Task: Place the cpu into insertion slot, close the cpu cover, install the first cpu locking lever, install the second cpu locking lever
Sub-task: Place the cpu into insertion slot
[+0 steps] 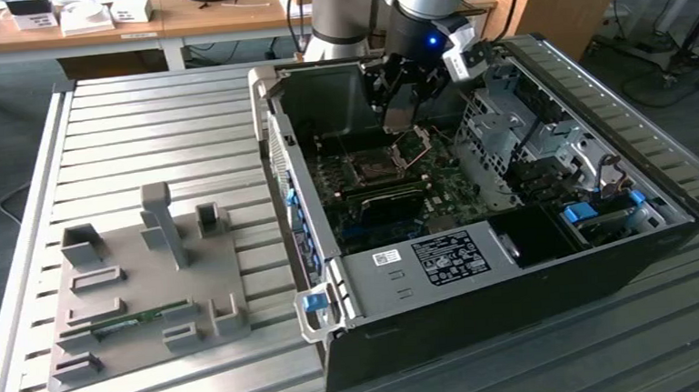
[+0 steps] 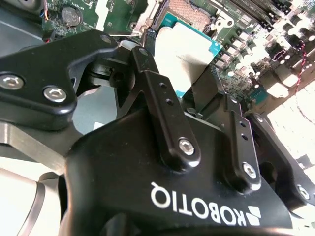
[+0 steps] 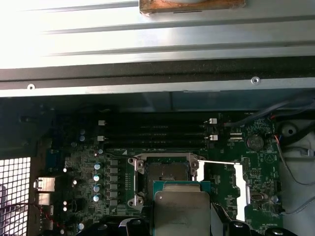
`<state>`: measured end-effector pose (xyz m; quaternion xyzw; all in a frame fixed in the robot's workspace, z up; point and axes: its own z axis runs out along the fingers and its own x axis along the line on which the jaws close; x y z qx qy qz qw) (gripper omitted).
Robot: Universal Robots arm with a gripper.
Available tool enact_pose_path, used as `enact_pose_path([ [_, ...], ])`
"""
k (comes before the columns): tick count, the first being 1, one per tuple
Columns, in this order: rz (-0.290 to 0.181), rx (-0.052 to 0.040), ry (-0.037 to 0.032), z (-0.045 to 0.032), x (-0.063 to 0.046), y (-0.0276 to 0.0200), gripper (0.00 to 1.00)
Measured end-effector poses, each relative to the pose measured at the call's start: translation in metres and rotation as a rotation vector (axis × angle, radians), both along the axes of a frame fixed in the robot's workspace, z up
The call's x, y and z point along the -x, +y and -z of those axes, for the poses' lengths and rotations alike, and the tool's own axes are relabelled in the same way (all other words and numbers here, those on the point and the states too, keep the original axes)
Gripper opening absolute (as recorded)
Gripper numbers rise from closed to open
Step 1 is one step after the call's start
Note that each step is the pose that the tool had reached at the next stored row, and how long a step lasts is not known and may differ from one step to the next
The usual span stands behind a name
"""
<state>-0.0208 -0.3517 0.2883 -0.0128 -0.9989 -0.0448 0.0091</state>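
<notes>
Silvery cpu [image 2: 184, 49] sits pinched by its edges in your gripper [image 2: 179, 59], near the open socket [image 3: 167, 172]; likely light, stiff, fragile, so hold edges only.

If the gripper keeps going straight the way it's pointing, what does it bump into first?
Probably the open socket on the motherboard. The gripper holds the cpu and points down into the case, with the socket just ahead of the cpu. How big the gap is, I cannot tell.
</notes>
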Motion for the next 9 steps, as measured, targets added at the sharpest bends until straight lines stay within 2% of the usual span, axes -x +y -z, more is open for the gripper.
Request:
enact_pose_path([
  [9,0.0,0.0,0.0,0.0003,0.0,0.0,0.54],
])
